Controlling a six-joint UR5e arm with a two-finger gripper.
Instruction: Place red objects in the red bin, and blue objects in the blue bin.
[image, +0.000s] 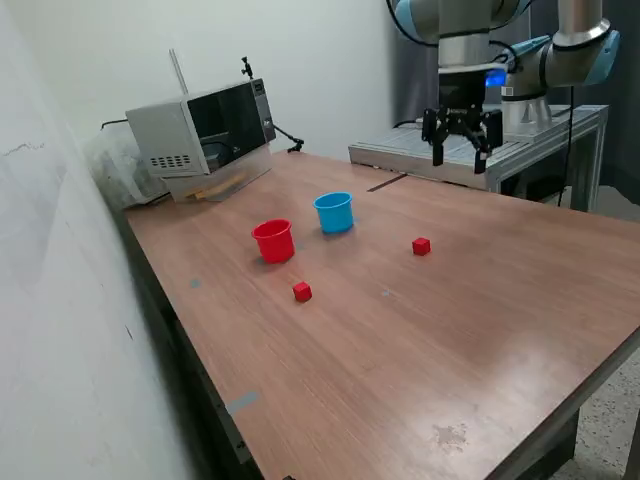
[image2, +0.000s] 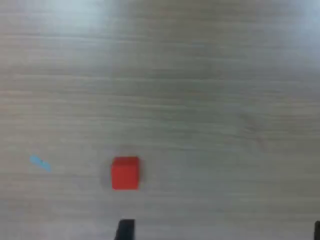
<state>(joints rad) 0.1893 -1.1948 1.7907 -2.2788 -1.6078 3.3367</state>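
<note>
Two small red cubes lie on the wooden table: one (image: 421, 246) toward the exterior view's right of the cups, one (image: 302, 291) in front of the red cup (image: 273, 241). The light blue cup (image: 334, 212) stands upright just behind and to the right of the red cup. No dark blue cubes are in view. My gripper (image: 458, 150) hangs open and empty well above the table, behind and above the right-hand red cube. The wrist view shows one red cube (image2: 125, 173) on the table, with dark fingertips (image2: 124, 230) at the frame's edge.
A microwave-like white box (image: 205, 128) stands at the table's far left corner, with cables near it. A grey metal bench (image: 470, 150) holds the arm's base behind the table. A white wall runs along the exterior view's left. A small blue mark (image2: 40, 163) is on the tabletop.
</note>
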